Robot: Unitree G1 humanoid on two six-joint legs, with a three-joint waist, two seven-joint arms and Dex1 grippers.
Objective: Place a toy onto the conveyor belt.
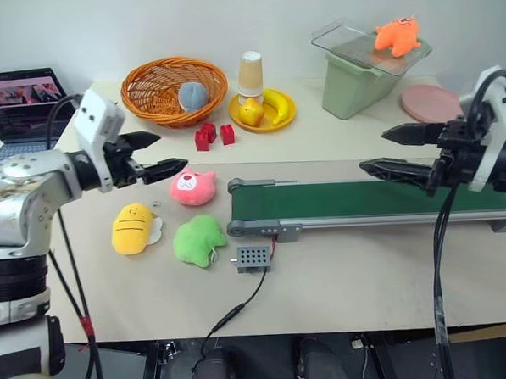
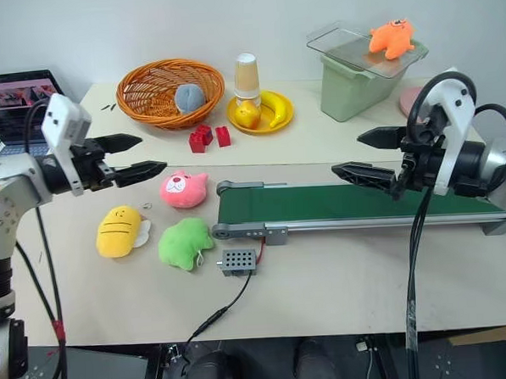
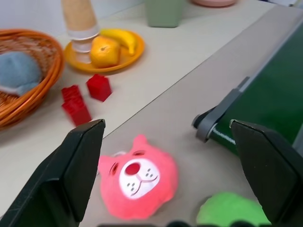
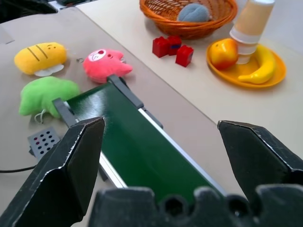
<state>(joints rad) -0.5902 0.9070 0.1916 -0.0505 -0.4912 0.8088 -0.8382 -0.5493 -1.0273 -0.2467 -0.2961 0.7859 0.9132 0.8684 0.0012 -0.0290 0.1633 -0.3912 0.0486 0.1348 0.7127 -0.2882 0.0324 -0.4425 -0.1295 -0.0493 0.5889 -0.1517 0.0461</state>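
The left gripper [image 1: 154, 155] stood open and nearly level above the table, its tips short of the pink toy [image 1: 192, 188]. The right gripper [image 1: 401, 150] was open too, over the conveyor belt [image 1: 338, 199], a long dark green strip just right of the toys.

Dark green conveyor belt [image 1: 364, 198] in a grey frame, centre right. Pink [image 1: 192, 188], yellow [image 1: 133, 229] and green [image 1: 198, 240] plush toys, centre left. Orange wicker basket [image 1: 173, 91], red blocks [image 1: 214, 135] and yellow plate [image 1: 264, 112], upper centre. Orange toy [image 1: 397, 36], upper right.
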